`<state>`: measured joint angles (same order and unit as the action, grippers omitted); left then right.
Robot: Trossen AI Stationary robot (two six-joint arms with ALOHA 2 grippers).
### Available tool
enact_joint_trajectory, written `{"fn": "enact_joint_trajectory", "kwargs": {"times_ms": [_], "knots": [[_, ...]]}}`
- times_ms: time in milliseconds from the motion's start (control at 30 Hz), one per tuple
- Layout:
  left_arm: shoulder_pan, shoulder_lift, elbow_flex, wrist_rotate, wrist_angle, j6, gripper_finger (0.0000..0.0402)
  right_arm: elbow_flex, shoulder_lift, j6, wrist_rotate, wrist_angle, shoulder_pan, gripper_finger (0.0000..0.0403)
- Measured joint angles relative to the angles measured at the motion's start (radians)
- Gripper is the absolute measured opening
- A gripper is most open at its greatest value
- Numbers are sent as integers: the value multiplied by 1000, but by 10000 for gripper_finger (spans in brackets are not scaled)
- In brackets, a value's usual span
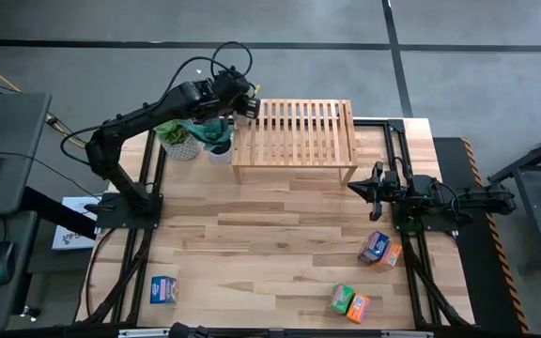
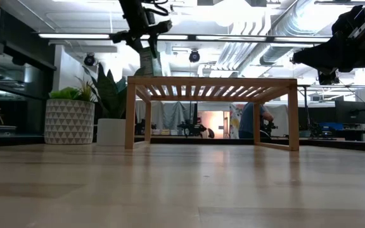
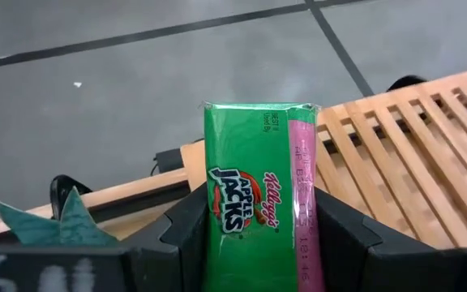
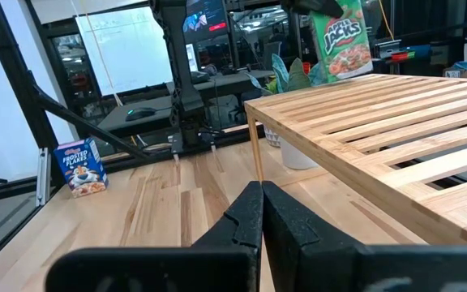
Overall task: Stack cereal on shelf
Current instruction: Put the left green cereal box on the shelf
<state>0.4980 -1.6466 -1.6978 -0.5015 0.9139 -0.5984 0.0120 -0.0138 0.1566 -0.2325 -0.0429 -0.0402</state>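
Note:
A green cereal box [image 3: 254,162] is held by my left gripper [image 3: 259,203] over the far left corner of the shelf [image 1: 294,136], a low slatted wooden rack. In the low view the box [image 2: 149,63] hangs with its lower end at the level of the shelf top [image 2: 211,80]; I cannot tell if they touch. My right gripper [image 4: 262,212] waits shut at the table's right side, level with the shelf. A blue box [image 1: 163,291], a blue and orange pair [image 1: 380,249] and a green and orange pair [image 1: 350,301] lie on the table near its front. My left gripper pinches the green box between its two fingers [image 3: 181,235], on two opposite faces at the box's upper part [image 3: 217,243]. The fingers slant down from the table's left toward the shelf. The box stands nearly upright below them, over the shelf's far left corner.
Two potted plants [image 1: 181,139] [image 1: 219,145] stand just left of the shelf, under my left arm. Black frame rails [image 1: 148,188] run along both sides of the table. Open tabletop [image 1: 270,235] lies between the shelf and the loose boxes.

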Motion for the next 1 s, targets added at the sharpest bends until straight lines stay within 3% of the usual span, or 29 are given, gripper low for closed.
{"fn": "enact_joint_trajectory", "kwargs": {"times_ms": [1000], "knots": [[-3,-1,0,-78,1,-211,156,0,0,0,0,0,0,0]]}}
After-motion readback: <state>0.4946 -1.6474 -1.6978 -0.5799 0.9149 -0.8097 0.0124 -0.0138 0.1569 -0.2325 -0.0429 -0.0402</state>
